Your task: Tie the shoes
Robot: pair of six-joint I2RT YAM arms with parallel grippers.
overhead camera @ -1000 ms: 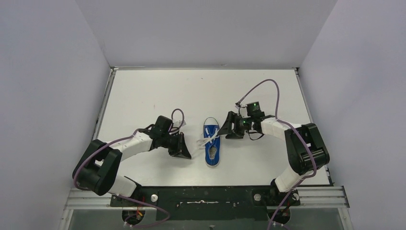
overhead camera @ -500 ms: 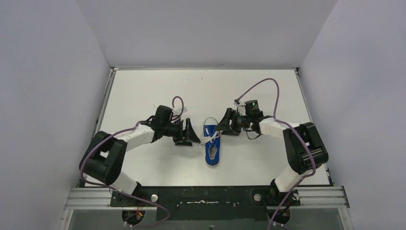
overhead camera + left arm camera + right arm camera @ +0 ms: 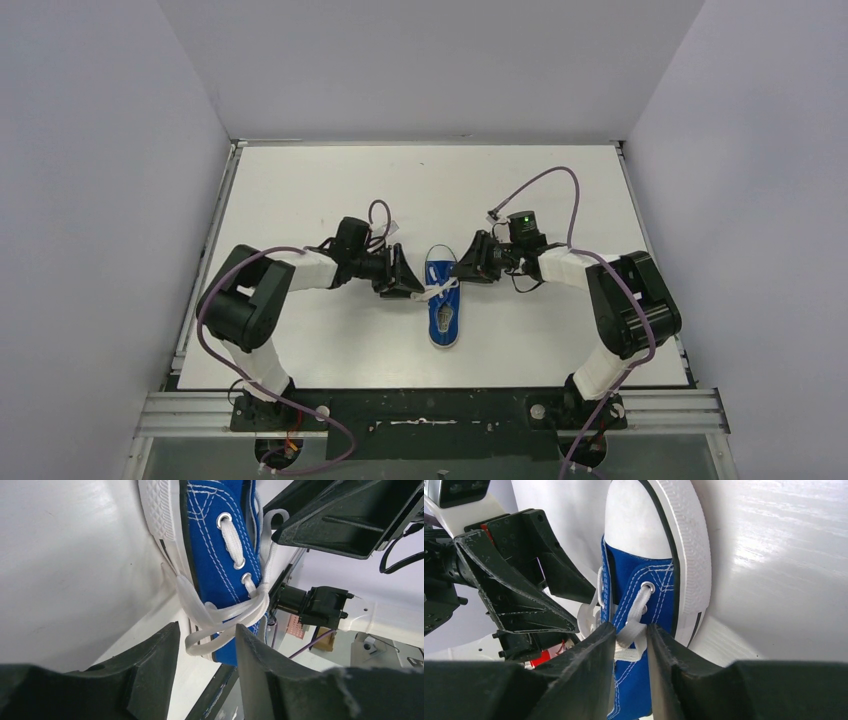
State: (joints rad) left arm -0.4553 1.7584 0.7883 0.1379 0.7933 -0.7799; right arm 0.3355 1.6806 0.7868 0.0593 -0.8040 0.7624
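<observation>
Closing in on the shoe (image 3: 443, 305) mid-table (image 3: 300, 200), you are reaching its laces (image 3: 225, 612): left gripper (image 3: 206, 632) is closing around a loop (image 3: 200, 647), right gripper (image 3: 630, 630) is narrowing on a strand (image 3: 628, 636), pinched or not I cannot tell; tying is only beginning.

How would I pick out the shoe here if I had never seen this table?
On the white table, look in the gap between the left gripper and the right gripper. The shoe lies there, the only blue thing, with white laces and a white sole rim.
</observation>
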